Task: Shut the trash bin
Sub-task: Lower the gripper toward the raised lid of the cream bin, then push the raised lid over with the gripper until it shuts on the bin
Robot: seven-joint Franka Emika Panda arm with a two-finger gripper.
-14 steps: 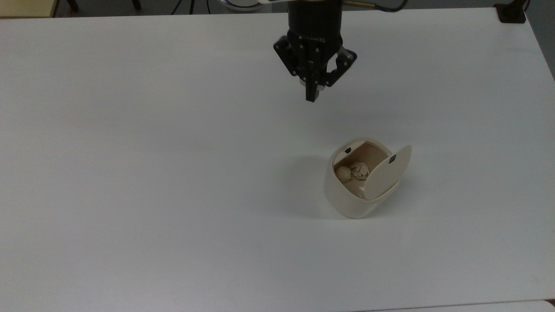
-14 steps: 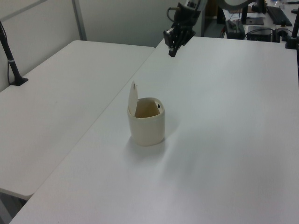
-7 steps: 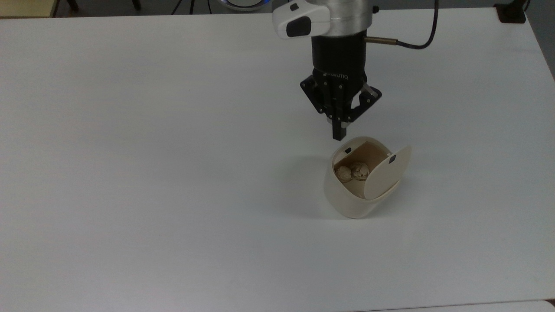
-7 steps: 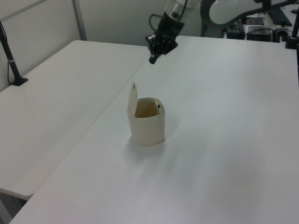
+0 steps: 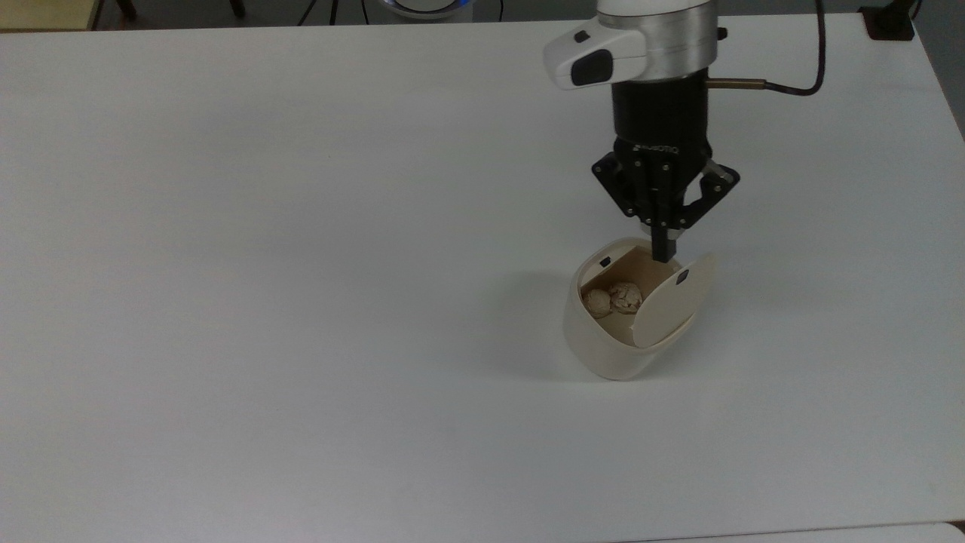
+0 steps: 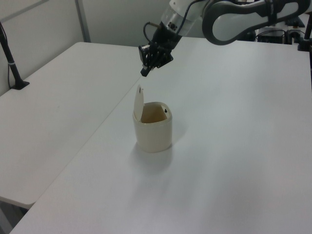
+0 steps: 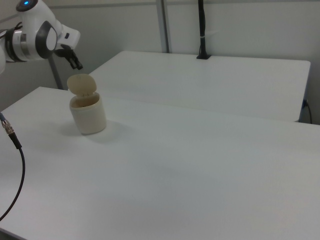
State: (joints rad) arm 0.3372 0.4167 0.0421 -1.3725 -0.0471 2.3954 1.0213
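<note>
since the earlier frame we see the gripper [image 5: 663, 255] travel across the table [image 5: 301, 302] toward the top view's right, now hanging above and just behind the raised lid [image 5: 673, 299]. fingers pinched together, holding nothing. the trash bin [image 5: 618, 339] stands on the table, open, two crumpled paper balls [image 5: 612, 299] inside. biggest risk, we judge: a sideways push tips or slides the light bin. lesser: fingertips dip inside the rim. smallest: they slip off the lid's thin edge and it stays up.
</note>
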